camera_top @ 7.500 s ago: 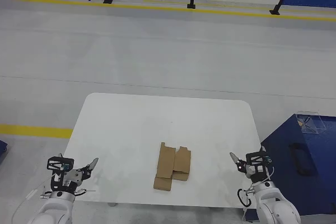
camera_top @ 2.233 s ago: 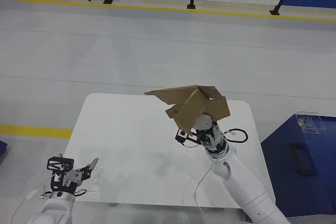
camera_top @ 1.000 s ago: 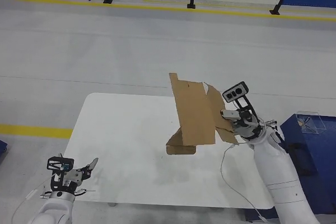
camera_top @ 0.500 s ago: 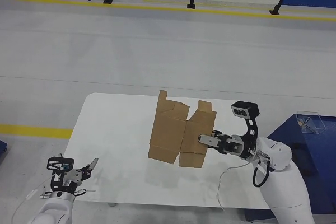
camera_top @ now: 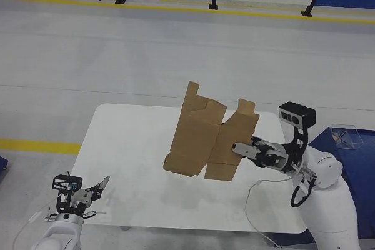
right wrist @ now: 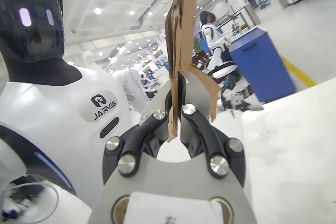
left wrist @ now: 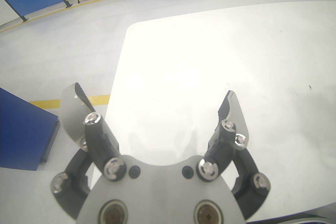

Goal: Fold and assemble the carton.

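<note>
Clamping the flattened carton (camera_top: 200,137) aloft is the right pincer (camera_top: 239,149); left pincer (left wrist: 153,90) gapes.

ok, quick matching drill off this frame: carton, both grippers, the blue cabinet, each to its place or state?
Things:
1. brown flattened cardboard carton
2. left gripper
3. right gripper
4. blue box-shaped cabinet

States:
A. open and empty, by a corner of the white table
B. clamped on a cardboard edge
C. held in the air above the table
D. on the floor beside the table

Pairs: 1-C, 2-A, 3-B, 4-D
</note>
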`<act>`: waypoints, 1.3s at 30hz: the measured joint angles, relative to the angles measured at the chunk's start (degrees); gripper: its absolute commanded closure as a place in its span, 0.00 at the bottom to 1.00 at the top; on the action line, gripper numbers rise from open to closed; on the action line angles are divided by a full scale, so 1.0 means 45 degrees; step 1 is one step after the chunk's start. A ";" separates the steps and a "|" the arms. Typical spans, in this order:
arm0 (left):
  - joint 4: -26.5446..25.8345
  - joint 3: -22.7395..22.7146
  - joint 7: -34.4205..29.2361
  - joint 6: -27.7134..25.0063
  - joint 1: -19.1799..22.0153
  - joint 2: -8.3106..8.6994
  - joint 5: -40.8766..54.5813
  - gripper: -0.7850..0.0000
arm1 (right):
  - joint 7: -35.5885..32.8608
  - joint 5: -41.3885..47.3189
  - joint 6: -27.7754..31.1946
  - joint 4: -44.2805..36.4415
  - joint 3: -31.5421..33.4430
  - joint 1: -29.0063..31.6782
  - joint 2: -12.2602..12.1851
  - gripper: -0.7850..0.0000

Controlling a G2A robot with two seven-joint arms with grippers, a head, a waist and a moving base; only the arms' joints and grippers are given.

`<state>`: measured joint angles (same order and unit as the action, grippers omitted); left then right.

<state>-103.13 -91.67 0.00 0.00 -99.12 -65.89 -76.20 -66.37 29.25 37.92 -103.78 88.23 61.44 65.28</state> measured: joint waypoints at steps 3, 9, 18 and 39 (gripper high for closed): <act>0.0000 0.0000 0.0000 0.0000 0.0000 0.0000 0.0000 0.00 | 0.0986 -0.2121 0.0985 -0.1068 0.1409 -0.0146 -0.0168 1.00; 0.0000 0.0000 0.0000 0.0000 0.0000 0.0000 0.0000 0.00 | 0.3120 -0.6906 0.2966 -0.2725 0.3681 -0.0050 -0.0374 1.00; 0.0000 0.0000 0.0000 0.0000 0.0000 0.0000 0.0000 0.00 | 0.6274 -1.2011 0.4480 -0.4306 0.4798 0.0673 -0.0219 1.00; 0.0000 0.0000 0.0000 0.0000 0.0000 0.0000 0.0000 0.00 | 1.9265 -3.4340 0.0905 -0.6858 0.2647 0.4593 -0.0828 1.00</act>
<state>-103.13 -91.67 0.00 0.00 -99.12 -65.89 -76.20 20.33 -125.28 42.00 -134.64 100.14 82.11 61.56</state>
